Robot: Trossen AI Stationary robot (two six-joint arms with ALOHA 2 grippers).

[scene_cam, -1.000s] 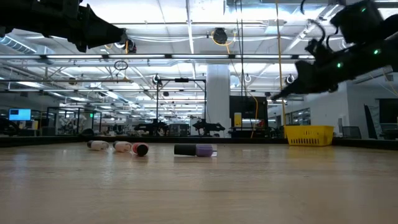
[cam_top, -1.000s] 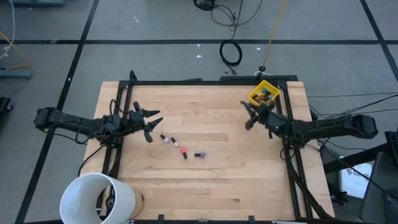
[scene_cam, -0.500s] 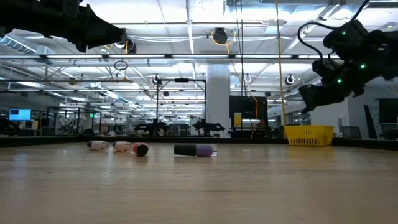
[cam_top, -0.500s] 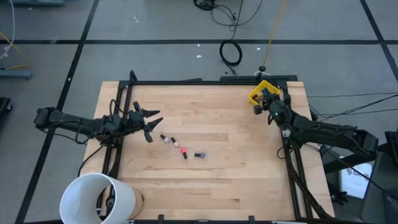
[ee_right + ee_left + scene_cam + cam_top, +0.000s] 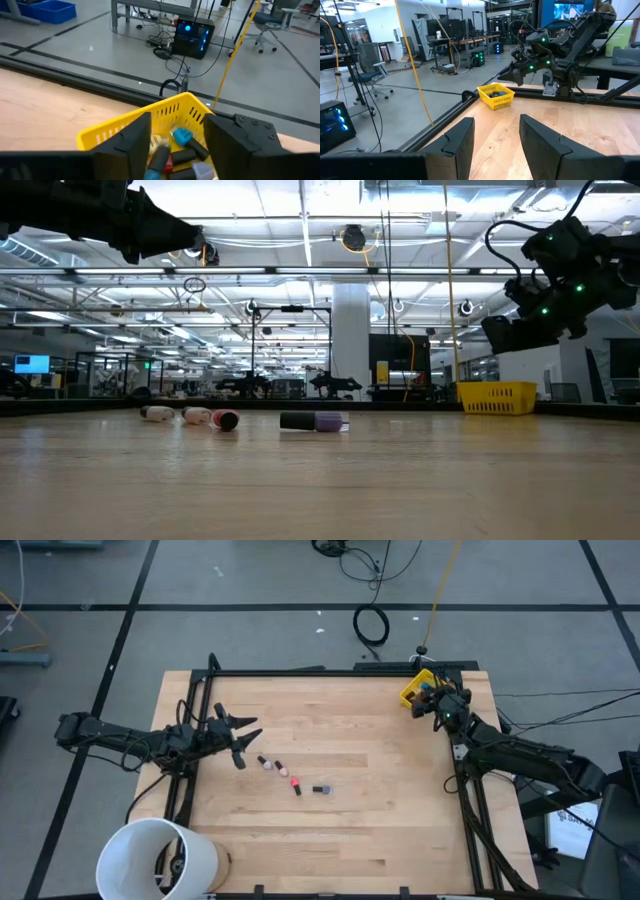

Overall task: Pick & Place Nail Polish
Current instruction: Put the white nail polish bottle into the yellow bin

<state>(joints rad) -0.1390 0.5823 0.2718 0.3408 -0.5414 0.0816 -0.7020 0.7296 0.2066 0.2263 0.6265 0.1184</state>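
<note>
Several nail polish bottles (image 5: 292, 776) lie on their sides in a loose row on the wooden table, left of its middle; the low view shows them too (image 5: 228, 420). More bottles (image 5: 181, 136) lie inside the yellow bin (image 5: 415, 690). My right gripper (image 5: 177, 121) hovers open just above this bin at the far right corner. A blurred dark-capped bottle (image 5: 159, 153) shows below its fingers, inside the bin and clear of both. My left gripper (image 5: 245, 740) stands open above the table's left side, just left of the row, with nothing between its fingers (image 5: 495, 127).
A large white bucket (image 5: 155, 860) stands at the near left corner. A black metal frame (image 5: 300, 671) runs along the table's far, left and right edges. Bare wood lies between the bottle row and the bin.
My right gripper has swung from over the table toward the far right corner and now hangs over the yellow bin. The bottles on the table and my left gripper have kept still.
</note>
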